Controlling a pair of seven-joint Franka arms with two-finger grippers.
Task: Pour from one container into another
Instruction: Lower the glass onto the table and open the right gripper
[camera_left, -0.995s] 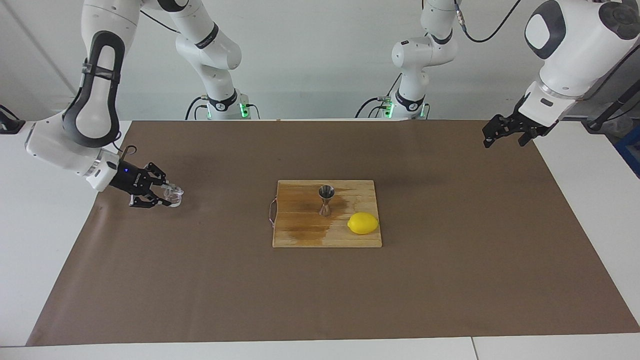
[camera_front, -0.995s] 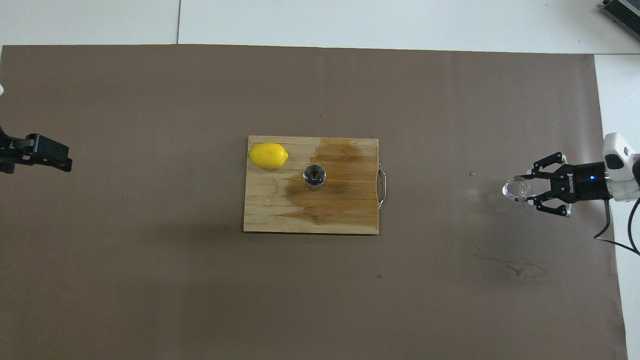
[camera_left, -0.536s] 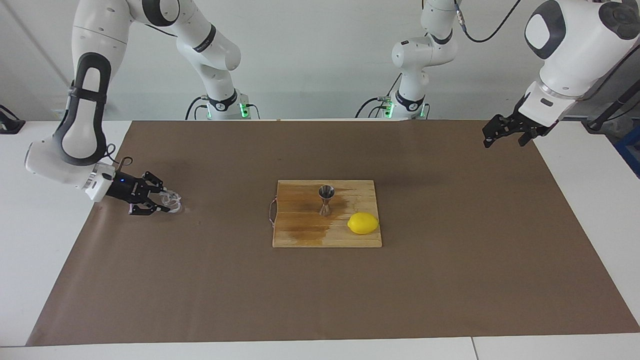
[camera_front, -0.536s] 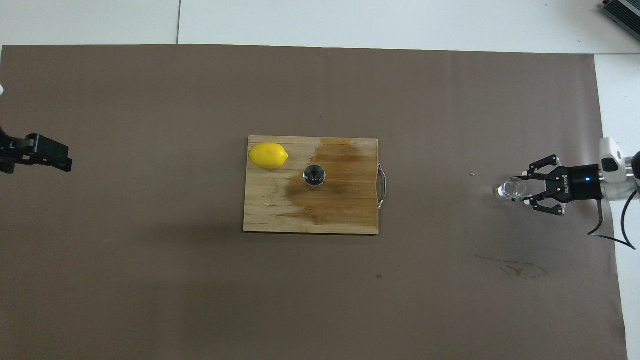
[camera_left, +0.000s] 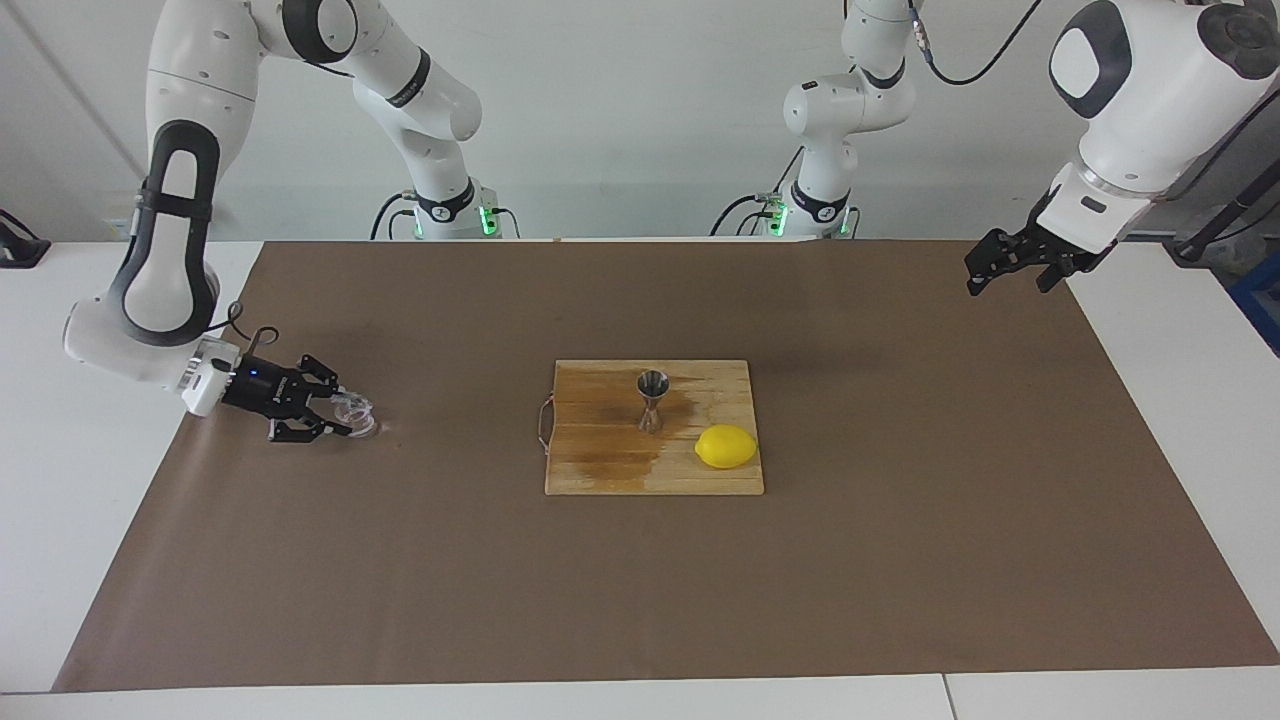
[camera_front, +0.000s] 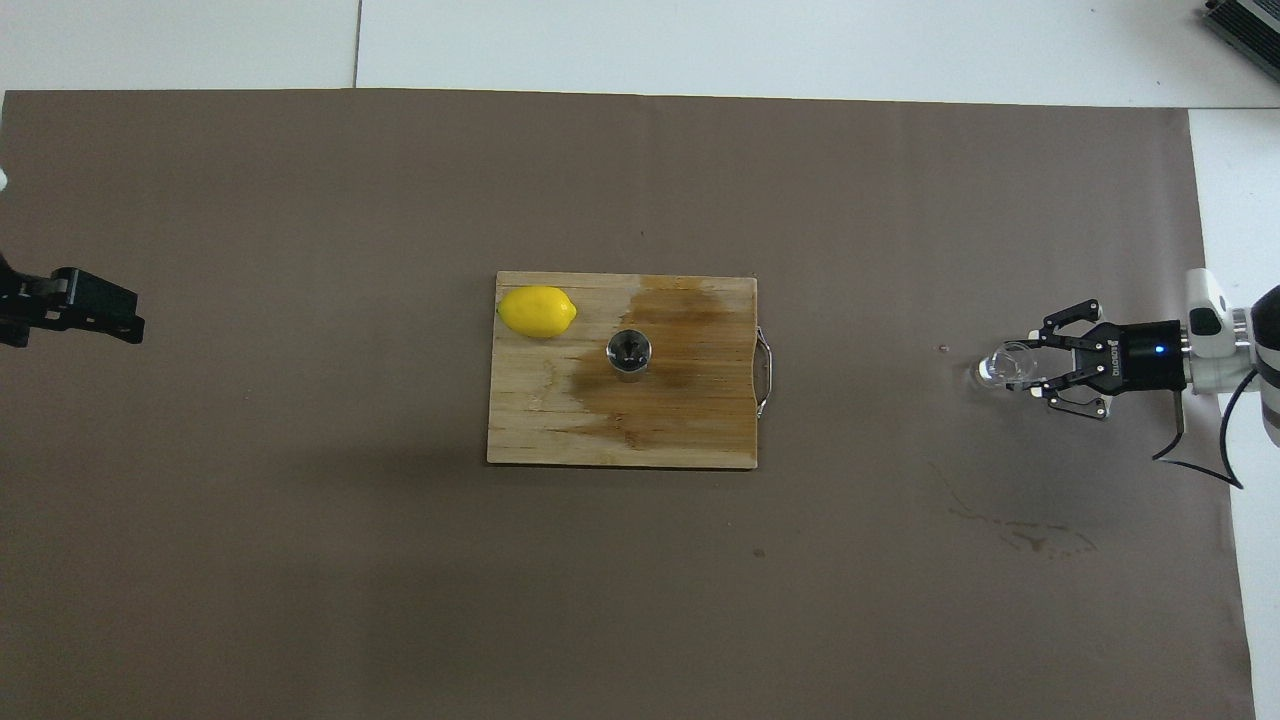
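The right gripper (camera_left: 348, 413) clamps the tilted glass cup (camera_left: 357, 410) low over the paper; released crooked, it could topple. The left gripper (camera_left: 1010, 262) waits, fingers spread.

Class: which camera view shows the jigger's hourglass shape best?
The facing view: the steel jigger shows side-on on the cutting board, both cones and waist visible. The overhead view shows only its round mouth.
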